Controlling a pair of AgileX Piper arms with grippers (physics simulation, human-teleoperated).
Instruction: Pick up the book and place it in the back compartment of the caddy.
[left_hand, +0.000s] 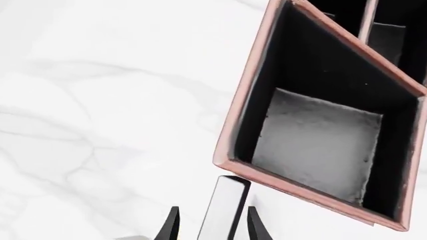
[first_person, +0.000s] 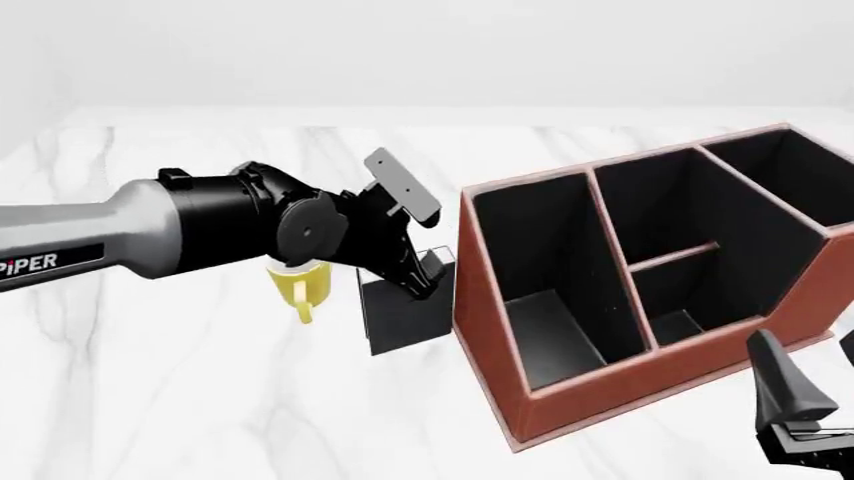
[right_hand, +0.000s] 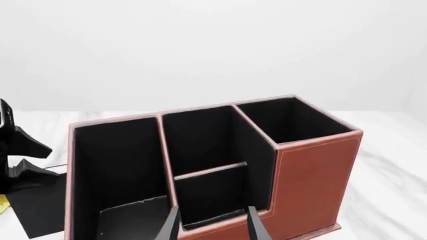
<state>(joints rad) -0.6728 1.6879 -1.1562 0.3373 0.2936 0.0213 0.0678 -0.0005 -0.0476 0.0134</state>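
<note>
The black book (first_person: 404, 318) stands upright on the table just left of the caddy (first_person: 627, 392). My left gripper (first_person: 424, 272) is open and straddles the book's top edge. In the left wrist view the white page edge (left_hand: 223, 210) sits between the fingers, close to one finger (left_hand: 256, 226), with a gap to the other (left_hand: 171, 225). The caddy's rim (left_hand: 230, 125) lies just beyond. The back compartment (first_person: 674, 325) is empty; it also shows in the right wrist view (right_hand: 213, 200). My right gripper (first_person: 814, 375) is open and empty in front of the caddy's low wall (right_hand: 313, 185).
A yellow mug (first_person: 296, 285) stands just behind the left gripper, beside the book. The caddy's long side compartment (first_person: 547, 330) is the one nearest the book. The table is white marble.
</note>
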